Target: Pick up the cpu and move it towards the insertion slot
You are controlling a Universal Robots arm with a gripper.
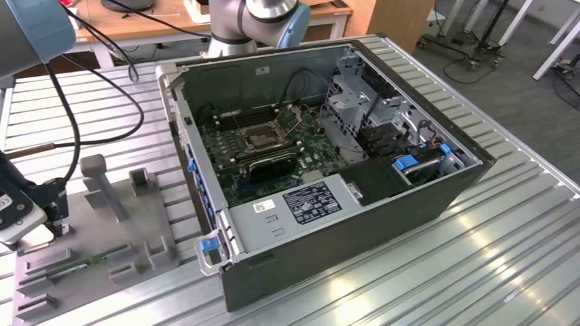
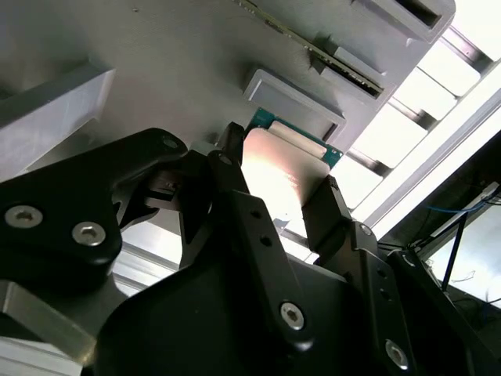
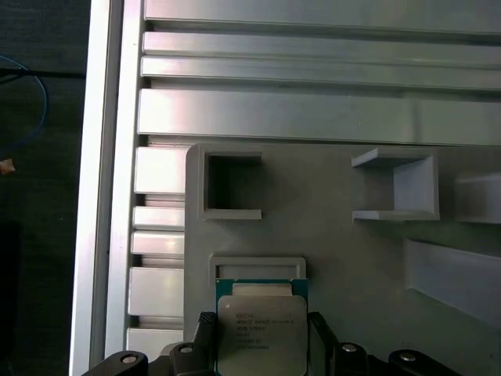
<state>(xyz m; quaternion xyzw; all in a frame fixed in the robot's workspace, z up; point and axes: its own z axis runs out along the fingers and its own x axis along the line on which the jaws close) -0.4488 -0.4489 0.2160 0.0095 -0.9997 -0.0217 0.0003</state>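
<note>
Pinches the cpu by opposite edges in the gripper, close against the grey fixture plate, just beside a raised ledge; lies toward the exterior view's left on the counter, well apart from the insertion slot inside the computer case.

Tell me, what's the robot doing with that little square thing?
The robot arm's gripper is down at a grey holder tray that lies beside an open computer case. Its fingers sit on two opposite sides of the cpu and seem to pinch it. The chip is low over the tray, right by its small rest. The insertion slot is on the board inside the case, off to the exterior view's right, so the cpu has not got there yet.
</note>
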